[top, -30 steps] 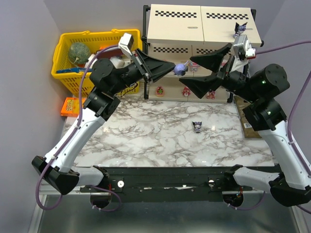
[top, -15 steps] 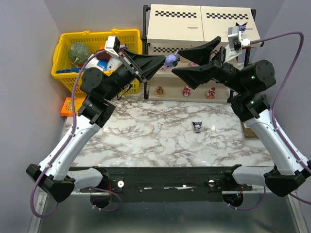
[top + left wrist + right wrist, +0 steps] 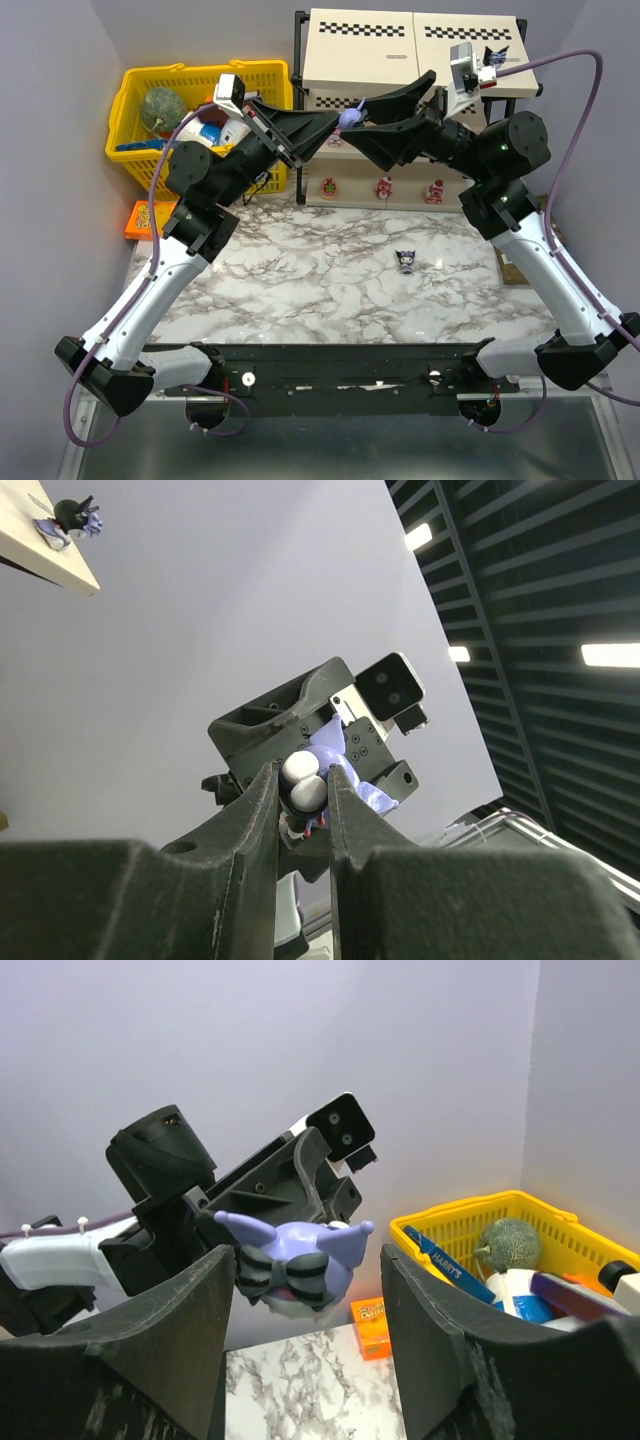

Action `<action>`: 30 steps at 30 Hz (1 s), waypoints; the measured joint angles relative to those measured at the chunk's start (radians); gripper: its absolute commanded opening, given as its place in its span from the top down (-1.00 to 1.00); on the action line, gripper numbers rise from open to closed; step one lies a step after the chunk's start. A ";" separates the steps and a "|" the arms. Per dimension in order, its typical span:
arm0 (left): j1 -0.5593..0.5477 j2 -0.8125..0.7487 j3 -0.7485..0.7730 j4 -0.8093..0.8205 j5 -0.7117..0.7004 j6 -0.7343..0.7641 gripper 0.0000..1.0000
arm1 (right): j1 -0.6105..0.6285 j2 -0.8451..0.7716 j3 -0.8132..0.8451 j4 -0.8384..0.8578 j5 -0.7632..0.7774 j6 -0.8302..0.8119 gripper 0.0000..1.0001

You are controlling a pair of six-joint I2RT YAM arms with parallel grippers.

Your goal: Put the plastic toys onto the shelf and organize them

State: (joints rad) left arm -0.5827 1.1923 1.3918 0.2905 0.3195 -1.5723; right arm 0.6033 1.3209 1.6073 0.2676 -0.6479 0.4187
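Left pincer (image 3: 302,780) clamps the purple figurine (image 3: 349,118) (head facing the right arm); your right pincer (image 3: 307,1260) straddles that figurine, jaws apart on either side.

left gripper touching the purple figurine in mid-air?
Touching. The left wrist view shows the left gripper with both fingers pressed against the sides of the purple figurine, no gap.

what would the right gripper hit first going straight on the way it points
The purple toy pinched in the left gripper; it sits between the right gripper's open fingers. Just behind it, probably the left gripper's fingertips.
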 measured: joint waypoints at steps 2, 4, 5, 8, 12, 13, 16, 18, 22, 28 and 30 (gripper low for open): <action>0.000 0.000 -0.003 0.001 -0.002 0.000 1.00 | 0.000 0.010 0.011 0.000 0.003 0.000 -0.25; 0.000 0.001 -0.006 0.001 -0.005 0.000 1.00 | 0.000 0.016 0.018 -0.002 0.005 0.000 -0.10; 0.000 0.002 -0.007 0.001 -0.009 0.000 1.00 | 0.000 0.019 0.024 -0.005 0.003 0.000 -0.05; 0.001 0.005 -0.008 0.013 -0.019 -0.006 1.00 | 0.000 0.034 0.048 -0.017 0.005 0.001 0.25; 0.005 0.010 -0.008 0.027 -0.023 -0.012 1.00 | 0.005 0.048 0.077 -0.038 0.002 -0.002 0.58; 0.005 0.011 -0.008 0.030 -0.023 -0.012 1.00 | 0.004 0.051 0.080 -0.040 0.001 -0.002 0.63; 0.007 0.015 -0.008 0.037 -0.023 -0.014 0.60 | 0.004 0.055 0.092 -0.053 0.000 -0.005 0.81; 0.007 0.017 -0.008 0.042 -0.023 -0.014 0.35 | 0.004 0.055 0.093 -0.057 0.001 -0.008 0.91; 0.007 0.018 -0.008 0.042 -0.024 0.006 -0.24 | 0.004 0.055 0.096 -0.066 0.005 -0.009 0.99; 0.005 0.018 -0.008 0.019 -0.028 0.061 -0.80 | 0.005 0.055 0.105 -0.098 0.026 -0.009 0.99; 0.005 0.018 -0.008 0.007 -0.033 0.088 -0.89 | 0.005 0.055 0.105 -0.105 0.040 -0.009 0.99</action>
State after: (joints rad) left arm -0.5781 1.2098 1.3838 0.2974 0.2867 -1.4841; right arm 0.6079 1.3762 1.7123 0.1627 -0.6083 0.4099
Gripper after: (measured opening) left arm 0.865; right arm 0.513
